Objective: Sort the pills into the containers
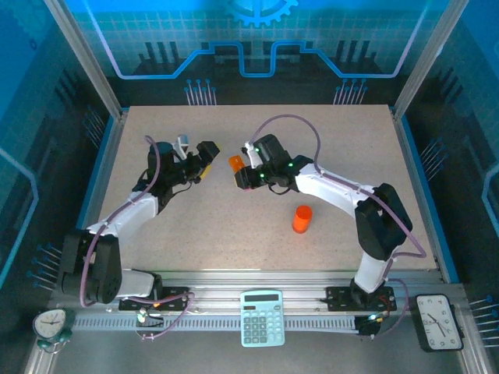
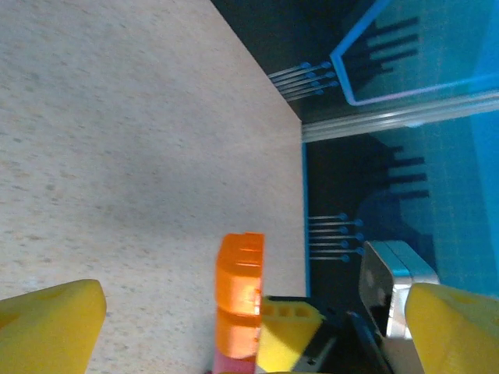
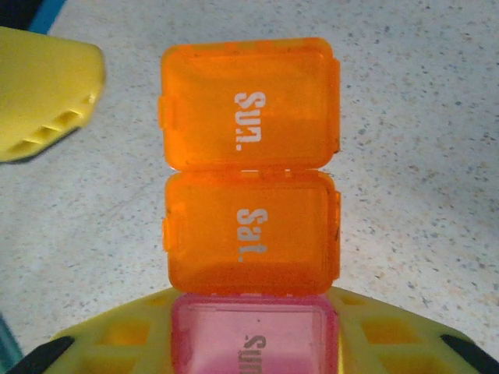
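The containers (image 1: 235, 163) are over the middle of the table (image 1: 195, 226) — bottle (image 1: 302, 219) nearer and rightward, calculator (image 1: 262, 317) nearest.

Two robot arms are here: one left arm (image 1: 125, 214) and one right arm (image 1: 343, 191). Each carries one gripper, so two in all: the left gripper (image 1: 209, 161) and the right gripper (image 1: 243, 170). There is one strip of containers (image 3: 249, 231); the right wrist view shows three of its compartments, two orange and one pink, each with one lid. There is one orange bottle (image 1: 302, 219), one calculator (image 1: 262, 317) and one table (image 1: 234, 234). Clocks number two: one green clock (image 1: 51, 323) and one black clock (image 1: 439, 321).
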